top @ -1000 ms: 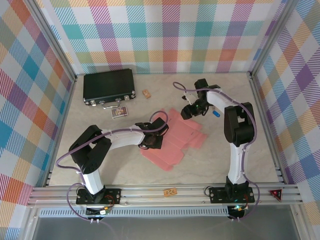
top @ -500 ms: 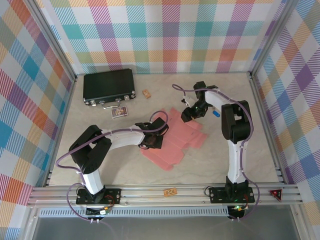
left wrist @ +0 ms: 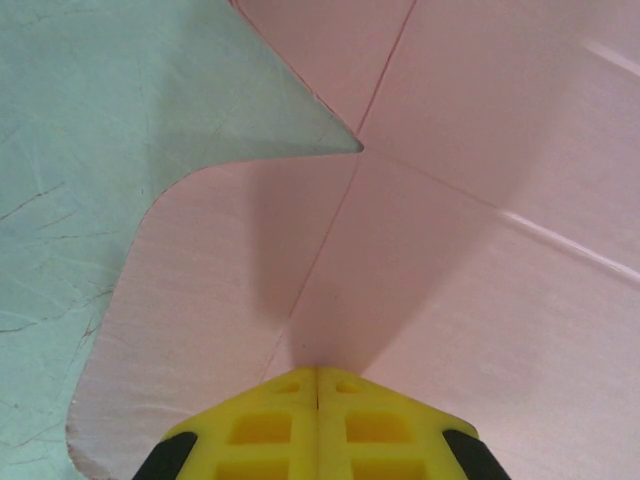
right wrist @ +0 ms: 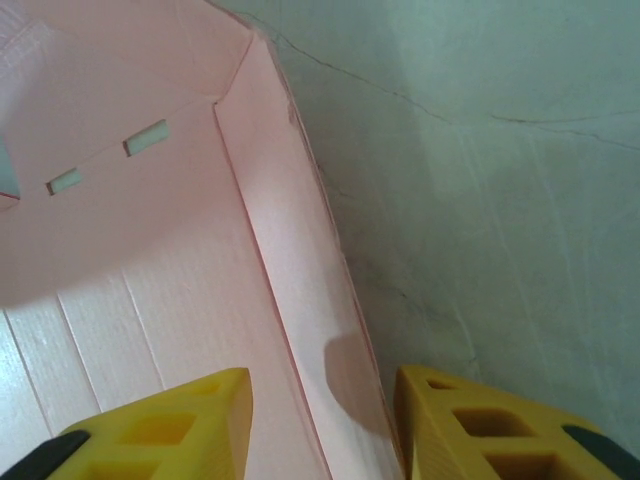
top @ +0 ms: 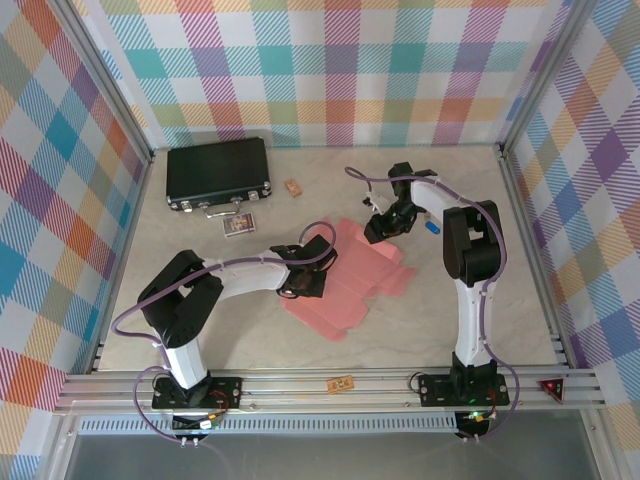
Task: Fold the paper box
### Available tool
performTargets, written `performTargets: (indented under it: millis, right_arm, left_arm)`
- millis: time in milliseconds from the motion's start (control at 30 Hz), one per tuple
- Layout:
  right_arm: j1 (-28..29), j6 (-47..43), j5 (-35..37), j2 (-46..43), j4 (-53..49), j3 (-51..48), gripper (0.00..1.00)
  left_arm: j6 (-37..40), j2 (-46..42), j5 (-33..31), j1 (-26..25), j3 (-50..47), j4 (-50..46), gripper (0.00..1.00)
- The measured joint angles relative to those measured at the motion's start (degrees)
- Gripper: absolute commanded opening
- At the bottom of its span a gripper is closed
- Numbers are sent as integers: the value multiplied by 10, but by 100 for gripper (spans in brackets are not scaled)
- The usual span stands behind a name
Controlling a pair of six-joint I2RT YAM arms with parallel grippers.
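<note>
The paper box (top: 350,285) is a salmon-pink die-cut sheet lying mostly flat in the middle of the table. My left gripper (top: 312,278) rests on its left part, and in the left wrist view its yellow jaws (left wrist: 318,374) are shut tip to tip on a crease of the sheet (left wrist: 450,250). My right gripper (top: 378,230) is at the sheet's far right edge. In the right wrist view it is open (right wrist: 322,420), and a raised side flap (right wrist: 300,290) of the box stands between its fingers, nearer the right one.
A black hard case (top: 218,172) lies at the back left, with a small card (top: 239,226) in front of it and a tiny tan block (top: 293,187) to its right. A small blue object (top: 432,228) lies beside the right arm. Plaid walls enclose the table.
The right gripper has moved slightly down at the sheet's far edge and its jaws have narrowed around the flap. The left arm has not moved.
</note>
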Motion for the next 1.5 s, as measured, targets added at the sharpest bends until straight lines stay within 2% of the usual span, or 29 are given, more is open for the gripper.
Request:
performTargets:
  millis: [133,433,667,933,1167,1367,1500]
  right_arm:
    - [0,-6,-6,-6,0,0,37]
    - [1,-24,-6,-33,-4,-6,39]
    - [6,-39,-3,-52,-10,-7,37]
    - [11,-45,5,-52,-19,-7,25]
    - [16,-50,19,-52,-19,-7,19]
    - [22,-56,39,-53,-8,-14,5]
    - [27,-65,52,-72,19,-47,0]
  left_arm:
    - [0,0,0,0,0,0,0]
    - [0,0,0,0,0,0,0]
    - [0,0,0,0,0,0,0]
    - [0,0,0,0,0,0,0]
    - [-1,0,0,0,0,0,0]
    - [-2,0,1,0,0,0,0]
    - [-7,0,3,1,0,3,0]
